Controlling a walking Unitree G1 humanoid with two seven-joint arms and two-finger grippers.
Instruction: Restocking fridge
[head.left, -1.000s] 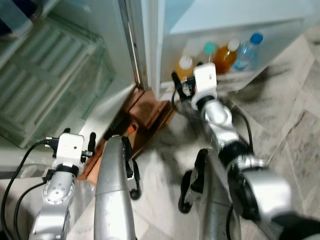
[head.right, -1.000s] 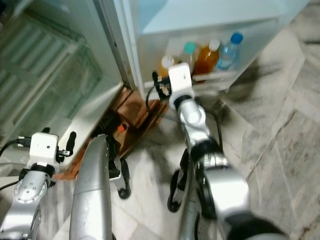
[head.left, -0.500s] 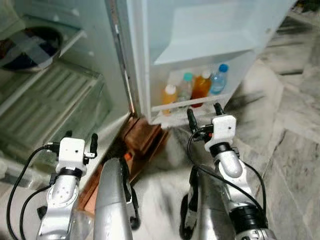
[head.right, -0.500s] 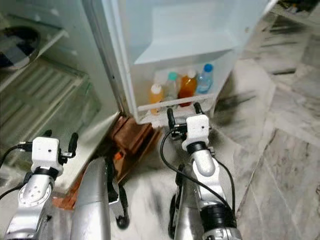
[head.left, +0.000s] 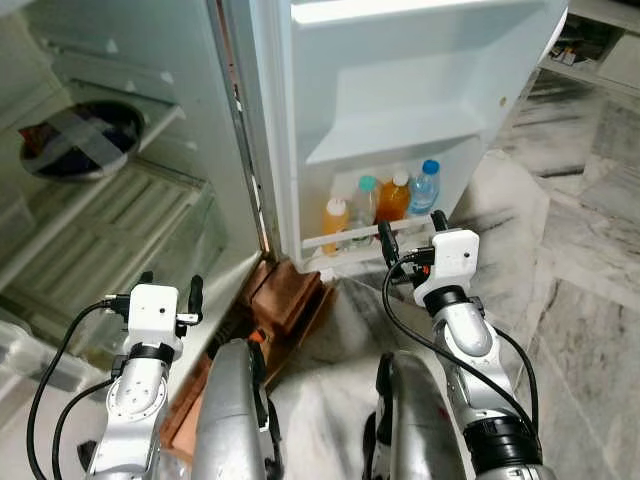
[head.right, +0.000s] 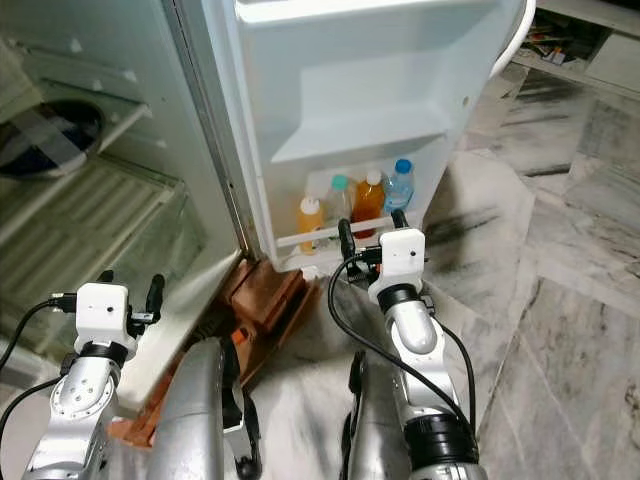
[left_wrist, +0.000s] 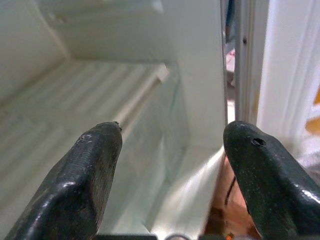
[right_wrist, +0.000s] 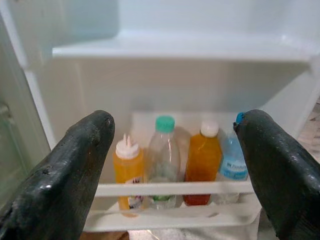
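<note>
The fridge door (head.left: 400, 90) stands wide open ahead of both arms. The right gripper (head.left: 411, 230) is raised with its two black fingers spread apart and nothing between them, pointing at the door's bottom rack (right_wrist: 175, 189). Just beyond its fingertips four bottles stand upright in a row behind the rack's rail: a yellow bottle (right_wrist: 127, 172) with a white cap, a clear bottle (right_wrist: 163, 162) with a green cap, an orange bottle (right_wrist: 202, 162) with a white cap, and a water bottle (right_wrist: 231, 167) with a blue cap. The door shelf (head.left: 390, 135) above them is higher than the gripper.

The left gripper (head.left: 168, 290) is held lower, its fingers also parted and empty, aimed into the fridge body. Ahead of it lie ribbed white shelves (left_wrist: 75, 105); well above it a dark round dish (head.left: 75, 150) rests on a shelf. Between the two grippers, low down, sits a brown block (head.left: 285, 300) under the fridge's edge on the marble floor (head.left: 580, 300).
</note>
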